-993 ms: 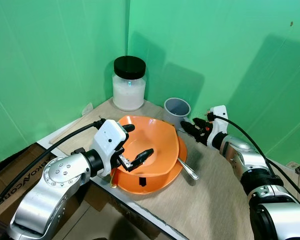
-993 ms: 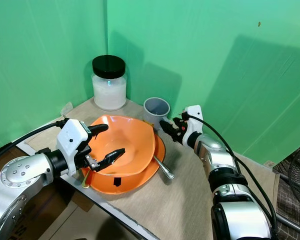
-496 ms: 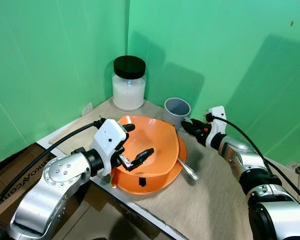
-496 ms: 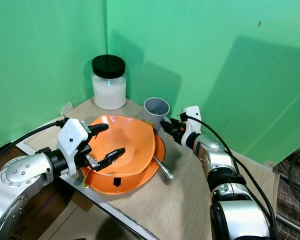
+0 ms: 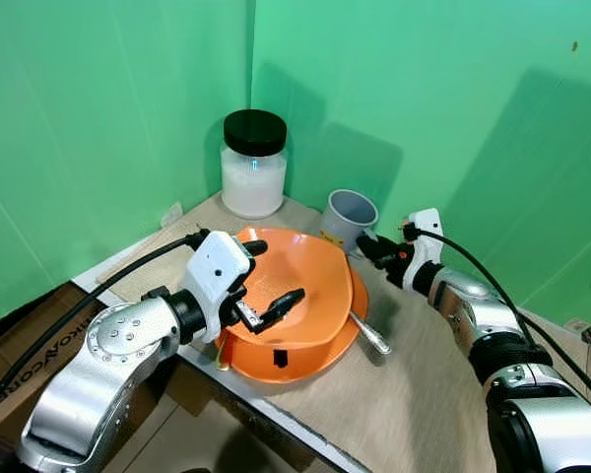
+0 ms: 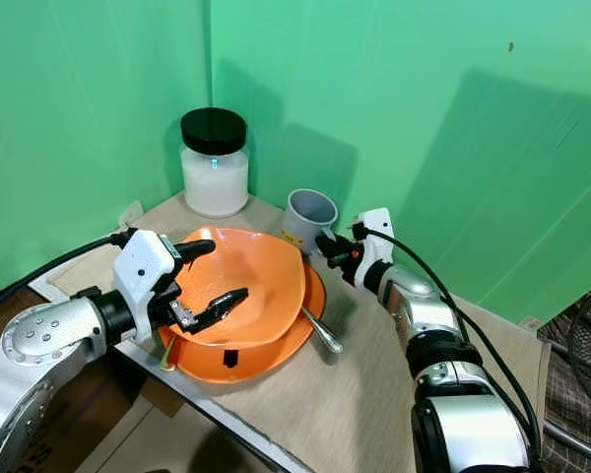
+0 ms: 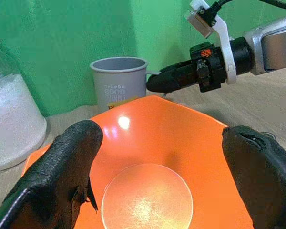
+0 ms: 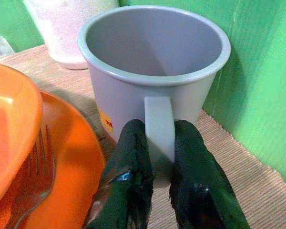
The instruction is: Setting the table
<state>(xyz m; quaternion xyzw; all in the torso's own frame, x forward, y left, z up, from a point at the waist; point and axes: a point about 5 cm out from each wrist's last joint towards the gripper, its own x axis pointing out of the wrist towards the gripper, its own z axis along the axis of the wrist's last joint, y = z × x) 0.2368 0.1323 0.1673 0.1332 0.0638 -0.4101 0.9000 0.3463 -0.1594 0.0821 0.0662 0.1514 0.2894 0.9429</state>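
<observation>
Grey enamel-look mug (image 8: 155,71) | rigid, light, likely slippery | right gripper (image 8: 157,157) clamped on handle | left gripper (image 7: 162,191) apart over orange plastic bowl (image 7: 148,157)

- The right gripper (image 8: 159,160) has closed at the mug (image 5: 350,214); a second ago it was open at the handle, and now its fingers (image 8: 133,157) pinch the handle (image 8: 159,129).
- The mug still stands upright, as it did earlier.
- The left gripper (image 5: 271,274) has stayed in place over the bowl (image 5: 300,286), its upper finger still above the far rim.
</observation>
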